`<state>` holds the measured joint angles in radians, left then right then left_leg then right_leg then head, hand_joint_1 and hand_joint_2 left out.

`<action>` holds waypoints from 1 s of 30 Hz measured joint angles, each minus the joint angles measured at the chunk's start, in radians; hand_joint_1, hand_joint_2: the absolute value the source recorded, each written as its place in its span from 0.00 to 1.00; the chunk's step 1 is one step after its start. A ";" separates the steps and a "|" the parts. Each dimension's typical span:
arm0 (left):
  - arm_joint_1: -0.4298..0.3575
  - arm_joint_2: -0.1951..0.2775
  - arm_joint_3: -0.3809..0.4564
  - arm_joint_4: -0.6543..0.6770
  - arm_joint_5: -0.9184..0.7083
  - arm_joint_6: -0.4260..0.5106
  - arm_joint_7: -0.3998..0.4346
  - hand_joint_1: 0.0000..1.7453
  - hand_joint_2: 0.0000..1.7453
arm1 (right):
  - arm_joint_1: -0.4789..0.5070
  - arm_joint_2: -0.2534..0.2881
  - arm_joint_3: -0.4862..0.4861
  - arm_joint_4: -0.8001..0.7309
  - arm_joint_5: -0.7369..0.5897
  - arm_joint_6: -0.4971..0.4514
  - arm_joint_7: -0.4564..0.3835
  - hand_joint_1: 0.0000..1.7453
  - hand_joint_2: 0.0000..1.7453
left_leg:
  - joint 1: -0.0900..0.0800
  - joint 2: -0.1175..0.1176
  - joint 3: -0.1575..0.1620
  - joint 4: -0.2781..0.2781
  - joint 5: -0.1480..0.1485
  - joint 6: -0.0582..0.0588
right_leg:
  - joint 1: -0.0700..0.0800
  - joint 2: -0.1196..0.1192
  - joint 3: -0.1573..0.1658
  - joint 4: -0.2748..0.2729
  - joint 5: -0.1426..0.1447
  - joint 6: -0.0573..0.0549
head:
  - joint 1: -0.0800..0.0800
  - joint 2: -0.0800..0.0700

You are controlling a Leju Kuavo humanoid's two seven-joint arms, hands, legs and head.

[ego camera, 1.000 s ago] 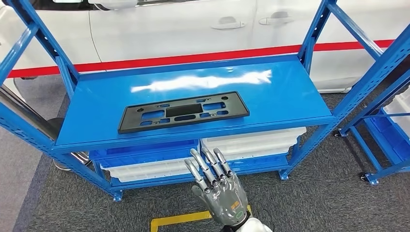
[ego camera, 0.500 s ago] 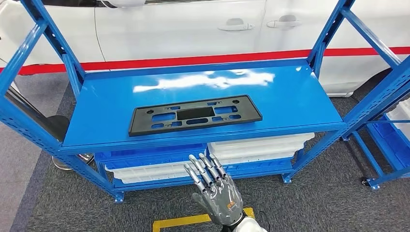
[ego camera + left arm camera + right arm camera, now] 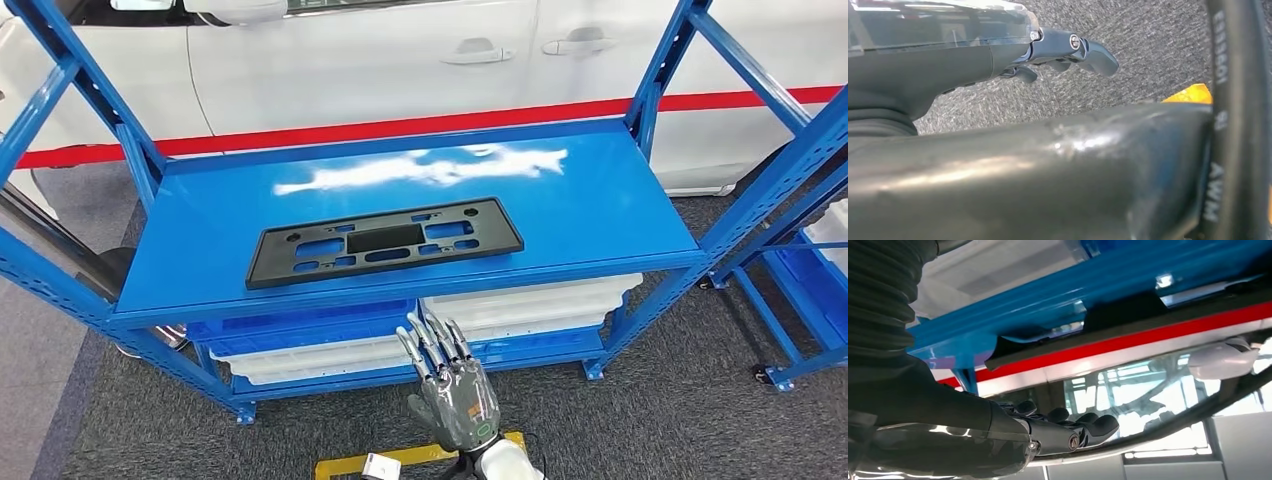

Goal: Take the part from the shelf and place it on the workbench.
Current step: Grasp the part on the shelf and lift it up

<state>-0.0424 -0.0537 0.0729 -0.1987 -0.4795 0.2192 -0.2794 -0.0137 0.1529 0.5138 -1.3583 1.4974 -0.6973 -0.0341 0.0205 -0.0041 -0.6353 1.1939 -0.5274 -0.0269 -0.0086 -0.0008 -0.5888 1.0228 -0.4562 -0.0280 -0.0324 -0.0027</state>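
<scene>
Head view, car: one white car [image 3: 380, 60] stands behind the rack, with two door handles and a red stripe along its lower side.
Shelf: one blue metal shelf rack [image 3: 620, 190] with a flat glossy top board and slanted uprights at both ends; a second blue rack [image 3: 800, 290] stands at the right edge of the picture.
Floor: grey carpet [image 3: 680, 420], with one yellow marking [image 3: 400, 458] just in front of the robot.
Bins: on the lower level of the rack lie two stacks of shallow trays, a blue-and-white stack [image 3: 300, 335] on the left and a white stack [image 3: 530, 305] on the right.
Part: one flat black plastic panel [image 3: 385, 241] with several cut-out slots lies on the top board, near its front edge and left of centre, touched by nothing.
Right hand: one right hand [image 3: 452, 385] is raised in front of the lower trays, below the board's front edge, fingers straight and spread, holding nothing, well apart from the panel.
Left hand: the left wrist view shows the left hand [image 3: 1068, 52] over the carpet, fingers slightly bent and apart, holding nothing.
</scene>
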 joint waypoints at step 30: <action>-0.003 0.007 0.025 0.000 -0.053 -0.006 0.016 0.00 0.00 | -0.062 0.039 -0.053 0.106 -0.044 -0.002 0.019 0.00 1.00 | -0.002 -0.001 -0.027 0.030 -0.002 0.003 | 0.000 0.003 0.020 -0.010 -0.010 -0.003 | 0.000 0.000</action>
<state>-0.0453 -0.0463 0.0977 -0.1987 -0.5327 0.2130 -0.2636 -0.0753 0.1917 0.4606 -1.2519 1.4531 -0.6989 -0.0154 0.0182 -0.0047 -0.6626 1.2240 -0.5290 -0.0241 -0.0085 0.0021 -0.5688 1.0127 -0.4660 -0.0314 -0.0324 -0.0027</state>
